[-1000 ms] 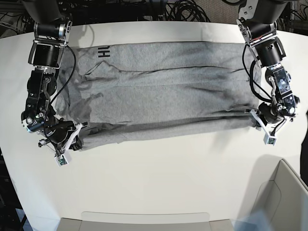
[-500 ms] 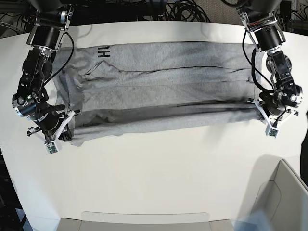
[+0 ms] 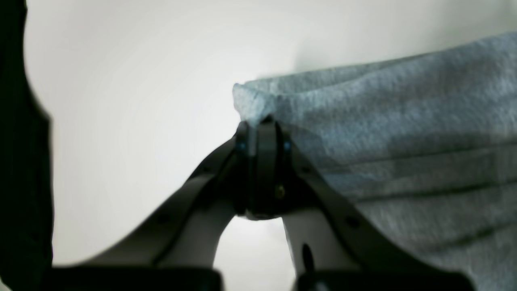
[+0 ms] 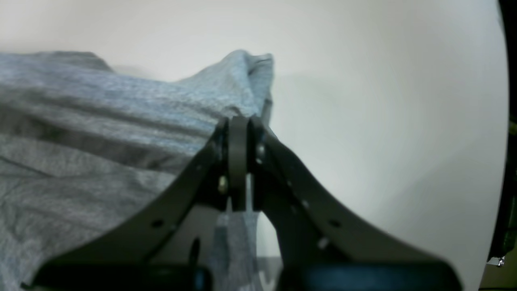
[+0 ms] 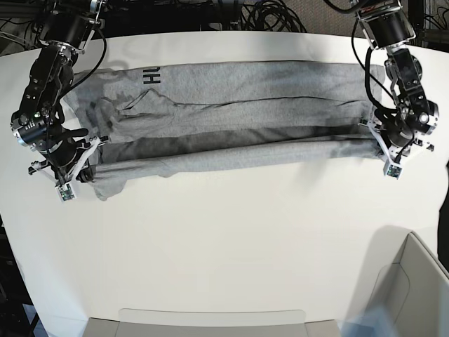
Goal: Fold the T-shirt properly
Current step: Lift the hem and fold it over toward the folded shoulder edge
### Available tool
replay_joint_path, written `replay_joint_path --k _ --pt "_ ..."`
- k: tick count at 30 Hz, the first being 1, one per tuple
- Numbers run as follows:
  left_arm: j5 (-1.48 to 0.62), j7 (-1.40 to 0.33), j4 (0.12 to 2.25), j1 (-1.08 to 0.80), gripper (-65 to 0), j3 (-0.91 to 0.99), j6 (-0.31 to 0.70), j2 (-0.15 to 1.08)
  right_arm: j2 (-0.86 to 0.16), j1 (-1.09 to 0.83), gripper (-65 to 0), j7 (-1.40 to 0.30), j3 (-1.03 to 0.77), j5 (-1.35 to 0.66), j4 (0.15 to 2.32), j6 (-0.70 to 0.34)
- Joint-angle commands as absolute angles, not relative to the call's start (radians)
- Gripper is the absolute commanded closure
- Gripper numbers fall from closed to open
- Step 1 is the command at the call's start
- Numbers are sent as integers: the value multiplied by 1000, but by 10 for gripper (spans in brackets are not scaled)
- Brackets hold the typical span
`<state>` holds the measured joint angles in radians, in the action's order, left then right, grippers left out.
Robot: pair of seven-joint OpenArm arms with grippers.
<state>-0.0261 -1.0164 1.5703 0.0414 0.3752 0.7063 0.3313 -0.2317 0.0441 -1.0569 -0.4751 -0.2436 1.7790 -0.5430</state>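
The heather-grey T-shirt [image 5: 231, 105] lies stretched sideways across the far half of the white table [image 5: 224, 239]. Black lettering [image 5: 151, 76] shows near its far left corner. Its near edge is lifted and doubled over the rest. My left gripper [image 5: 374, 140], on the right in the base view, is shut on the right end of that edge; the left wrist view shows the fingertips [image 3: 258, 121] pinching a corner of the T-shirt [image 3: 404, 121]. My right gripper [image 5: 88, 170] is shut on the left end, with the T-shirt [image 4: 101, 121] bunched above its closed fingertips [image 4: 238, 121].
A white bin [image 5: 414, 295] stands at the near right corner of the table. A flat tray edge [image 5: 210, 319] shows along the near side. Black cables [image 5: 266, 14] lie beyond the far edge. Both arms hang over the table's side edges.
Both grippers have carried the T-shirt's near edge toward the far side. The folded-over band now lies higher on the shirt, and the visible cloth is narrower.
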Motion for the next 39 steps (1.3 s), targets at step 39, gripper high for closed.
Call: replay_joint_path --k 39 --pt "-1 -1096 1730 -193 0 524 698 348 -171 -234 0 -1076 -717 -285 2041 -698"
